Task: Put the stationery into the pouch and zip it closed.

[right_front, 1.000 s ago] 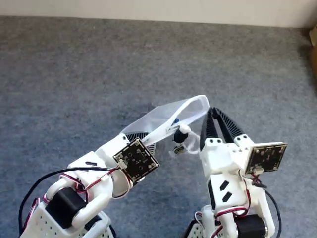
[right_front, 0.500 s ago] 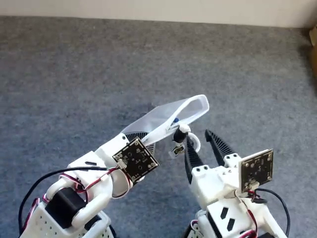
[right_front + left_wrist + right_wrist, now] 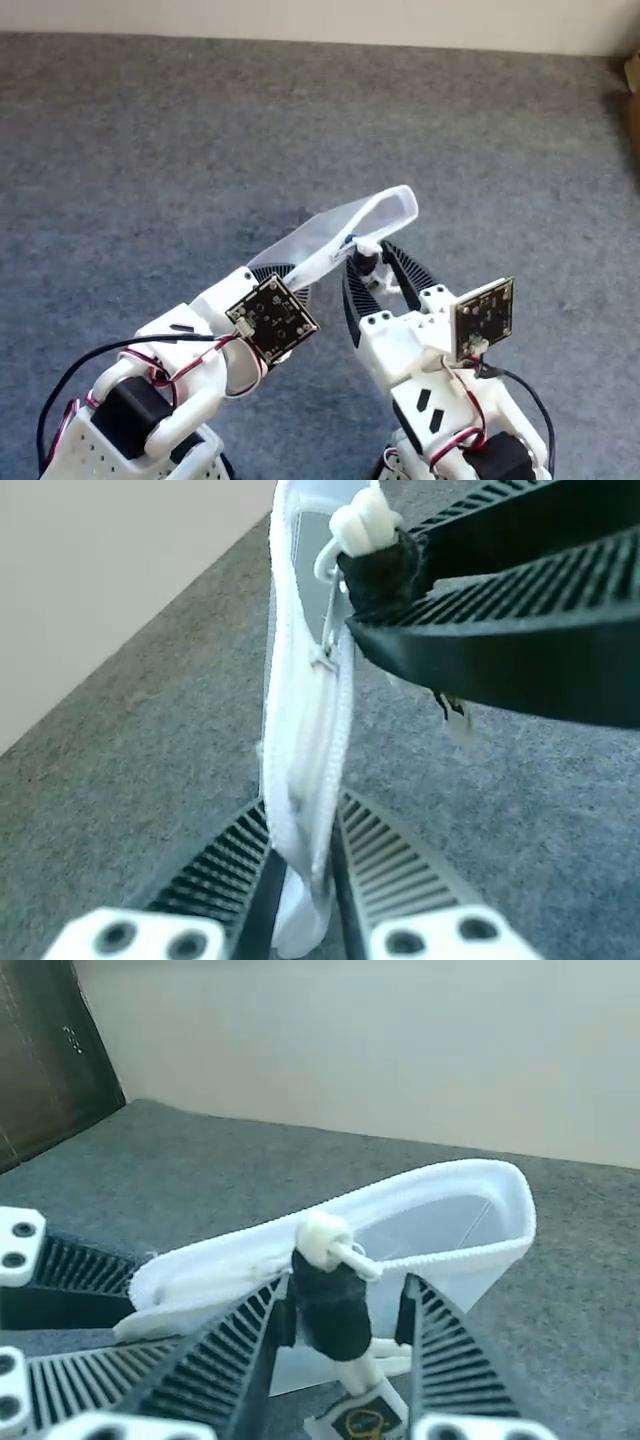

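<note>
Zipping is the step in hand. The left pincer (image 3: 300,830) is clamped on one end of the white pouch (image 3: 345,225), holding it above the grey table (image 3: 150,150). The right pincer (image 3: 372,262) brackets the black zip pull (image 3: 330,1310), partly closed, with a sliver of gap on one side. Judged next: finish the pinch, then draw the pull along the teeth while the left holds firm. Half a second ago the right pincer stood wide and short of the pull; the pouch has barely shifted.

White plastic arms (image 3: 185,335) in the lower frame; black ribbed fingers (image 3: 402,270) on the right tool (image 3: 368,256); square dark circuit boards (image 3: 274,318); red, white and black cables (image 3: 192,368).
</note>
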Available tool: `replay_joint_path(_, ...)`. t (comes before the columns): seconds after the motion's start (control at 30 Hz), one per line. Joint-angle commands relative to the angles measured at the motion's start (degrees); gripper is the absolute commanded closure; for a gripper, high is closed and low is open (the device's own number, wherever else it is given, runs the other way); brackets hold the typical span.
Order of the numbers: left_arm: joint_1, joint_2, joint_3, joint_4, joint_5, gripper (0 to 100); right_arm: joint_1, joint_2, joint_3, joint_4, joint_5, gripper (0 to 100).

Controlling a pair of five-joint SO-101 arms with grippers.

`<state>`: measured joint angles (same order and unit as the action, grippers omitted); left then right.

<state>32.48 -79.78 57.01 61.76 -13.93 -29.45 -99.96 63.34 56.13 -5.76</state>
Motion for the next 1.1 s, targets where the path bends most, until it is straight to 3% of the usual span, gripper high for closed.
replay_joint_path(0.0,-0.9,-0.7,-0.7,0.3,0.1,100,-0.1,0.3,0.2,-2.1,0.1,95.4)
replay_joint_path(0.07,-0.9,-0.7,-0.7,0.3,0.1,100,1.5,0.3,0.2,-2.3,1.1,99.7)
replay_joint_path(0.37,-0.8,-0.7,-0.7,0.3,0.1,100,17.9,0.3,0.6,-7.4,1.7,99.5)
replay_joint_path(0.9,-1.0,-0.8,-0.7,0.4,0.1,100,28.2,0.5,3.6,-17.4,2.2,99.5)
replay_joint_path(1.07,-1.1,-0.8,-0.8,0.4,0.1,100,29.1,0.9,3.9,-17.4,7.0,99.5)
